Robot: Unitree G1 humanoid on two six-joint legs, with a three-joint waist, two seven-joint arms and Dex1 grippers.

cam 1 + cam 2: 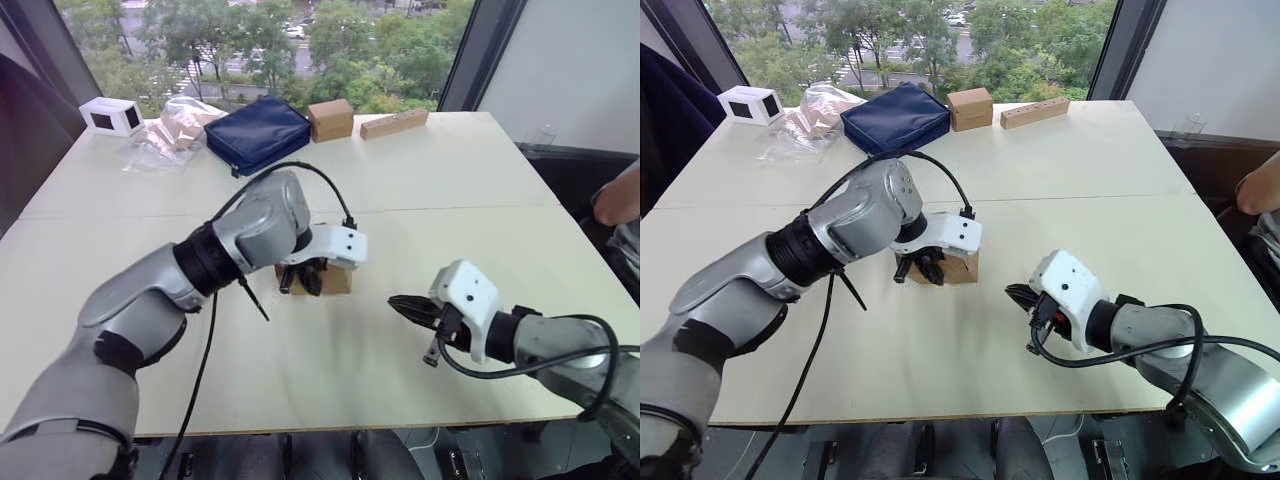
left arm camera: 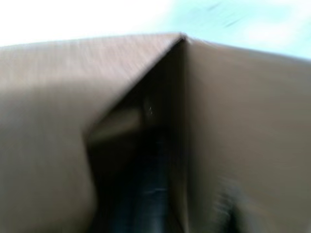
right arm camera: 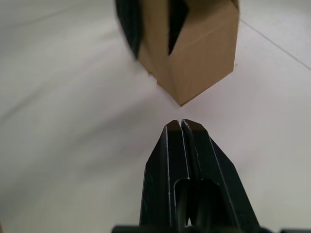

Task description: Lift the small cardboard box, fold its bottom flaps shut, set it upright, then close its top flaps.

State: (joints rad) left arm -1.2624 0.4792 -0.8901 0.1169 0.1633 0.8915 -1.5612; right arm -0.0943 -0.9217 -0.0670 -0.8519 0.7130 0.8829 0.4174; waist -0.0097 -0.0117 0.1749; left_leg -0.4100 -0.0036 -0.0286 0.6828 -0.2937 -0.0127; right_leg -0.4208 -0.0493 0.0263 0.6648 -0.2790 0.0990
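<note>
Cardboard fills the space just ahead of the left gripper (image 1: pixel 925 268): the small cardboard box (image 1: pixel 958 268) sits on the white table (image 1: pixel 1070 170) directly under that wrist, and the black fingers (image 1: pixel 300 278) reach down against its near face. Those fingers are spread slightly; whether they actually pinch anything cannot be told. In the left wrist view brown panels stand right against the camera, with a dark slanted gap between them. The right gripper (image 3: pixel 181 124) hovers a short way to the right of the box, apart from it, its tips pointing at a lower corner of the carton; its two fingers are pressed together with nothing between them. Beyond the left gripper, along the far table edge, lie a navy pouch (image 1: pixel 895 117), a smaller brown box (image 1: pixel 970 108) and a long tan block (image 1: pixel 1036 112).
</note>
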